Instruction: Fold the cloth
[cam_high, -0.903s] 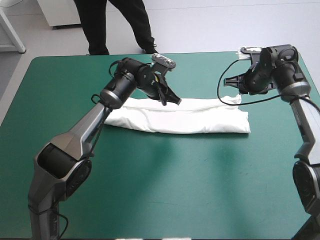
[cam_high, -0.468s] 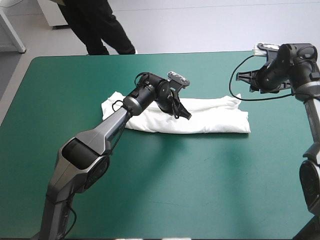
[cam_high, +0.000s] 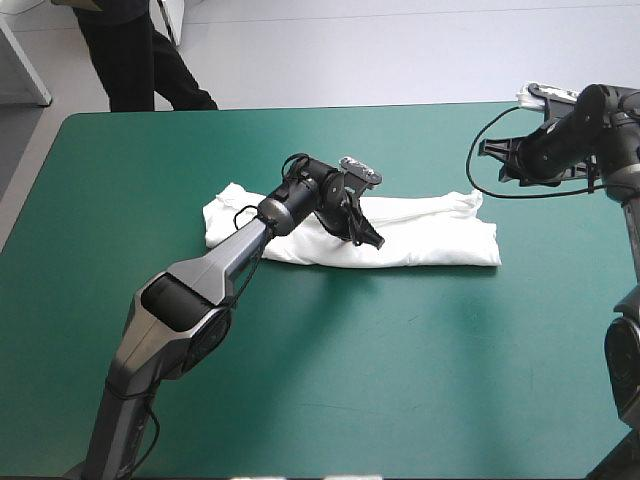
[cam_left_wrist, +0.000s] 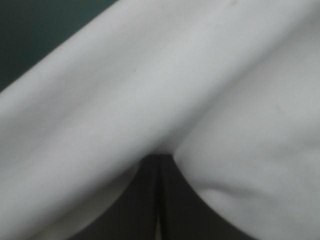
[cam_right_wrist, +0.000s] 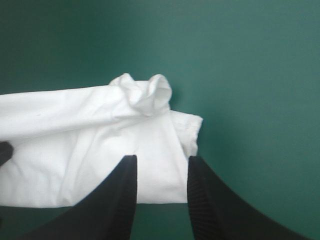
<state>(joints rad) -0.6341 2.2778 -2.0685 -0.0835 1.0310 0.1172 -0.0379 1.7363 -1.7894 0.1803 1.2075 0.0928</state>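
T-shirt (cam_high: 430, 235) cloth right at the tip of the left gripper (cam_high: 372, 240): black fingers (cam_left_wrist: 145, 200) clenched together into one pointed arch, tip dug into a white crease, cloth bulging on both sides of it. Almost all white ahead of that tip in the left wrist view, a sliver of teal-green off at one corner. From the high view: tip down on the middle of the folded band, nearer its front edge, arm coming in from the left across the band's left half

Right gripper (cam_high: 497, 160): black fingers (cam_right_wrist: 120, 200) released, standing apart with a clear gap. Up off the table (cam_high: 350, 400) near the far right corner, beyond the band's right end and pointed back at it. Ahead of that gap in the right wrist view: right end of the band, squared-off corner, small rolled lump (cam_right_wrist: 155, 92) of fabric at its far corner

Whole garment folded into one long narrow band, lying flat crosswise on the teal-green cover, a bit beyond the table's centre. Left end rumpled and rounded, right end straighter, front edge a clean fold line
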